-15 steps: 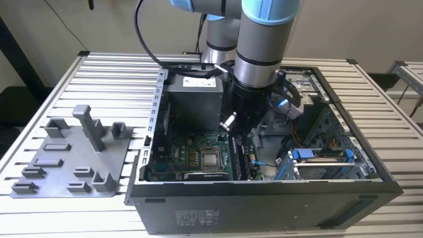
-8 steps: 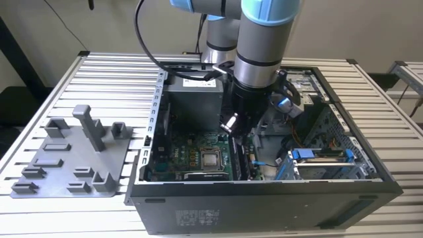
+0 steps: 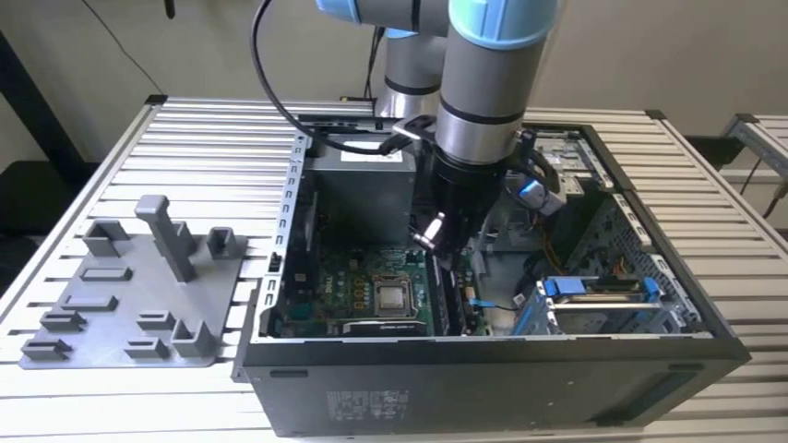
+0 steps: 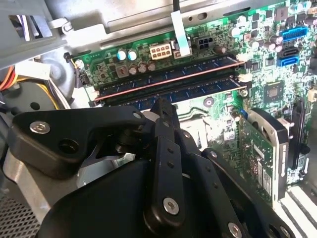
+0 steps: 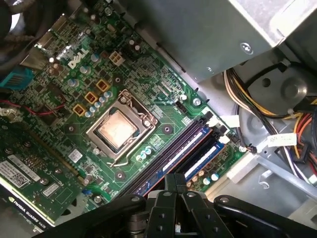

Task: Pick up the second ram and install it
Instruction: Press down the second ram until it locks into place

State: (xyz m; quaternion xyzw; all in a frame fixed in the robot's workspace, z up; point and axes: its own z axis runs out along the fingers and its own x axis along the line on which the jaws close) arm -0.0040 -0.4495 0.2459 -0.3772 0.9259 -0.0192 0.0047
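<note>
In the exterior view the arm (image 3: 486,83) is seen reaching down into an open case (image 3: 493,369) that stands on a slatted table (image 3: 209,129), with the gripper (image 3: 434,242) lowered over the board (image 3: 357,295) near the memory slots. A grey fixture (image 3: 136,286) lies on the table well apart from the case, toward the exterior view's left. In the second wrist view two rams are seen standing on edge in adjacent slots, side by side and parallel; the ram (image 4: 168,91) nearer the gripper (image 4: 161,106) lies just beyond the fingertips, at or just short of contact, and the first ram (image 4: 168,73) sits in the next slot beyond it. White latches (image 4: 242,78) are seen at one end of the slots. In the first wrist view the same ram (image 5: 171,161) is seen running away from the gripper (image 5: 173,181) toward the slot latches, with the CPU socket (image 5: 119,130) lying beside the slots and a bundle of cables (image 5: 257,106) beyond the board's edge. The fingers (image 4: 163,119) are seen drawn together with no gap visible between them; nothing is seen held, though whether their tips press on the ram's top edge cannot be told.
</note>
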